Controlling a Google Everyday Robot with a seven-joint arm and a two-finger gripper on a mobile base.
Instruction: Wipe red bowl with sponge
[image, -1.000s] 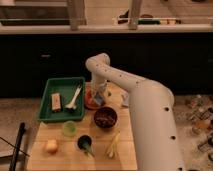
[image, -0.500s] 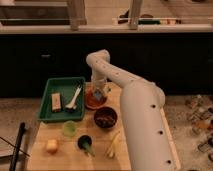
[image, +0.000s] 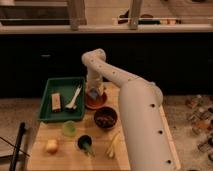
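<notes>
The red bowl (image: 95, 103) is a shallow orange-red dish on the wooden table, just right of the green tray. My gripper (image: 94, 92) points down over the bowl's middle, at the end of the white arm. The small bluish sponge (image: 94, 93) sits at the gripper's tip, right on or just above the bowl's inside. The arm hides the bowl's far rim.
A green tray (image: 60, 85) at the left holds a tan block (image: 56, 101) and a pale utensil (image: 74, 97). A dark brown bowl (image: 105, 118) stands just in front of the red bowl. A green cup (image: 69, 128), a dark cup (image: 84, 143), a yellow fruit (image: 51, 145) and a pale yellow item (image: 113, 144) lie nearer.
The arm's elbow has swung left and back, and the gripper has shifted slightly over the red bowl. The other things have not moved.
</notes>
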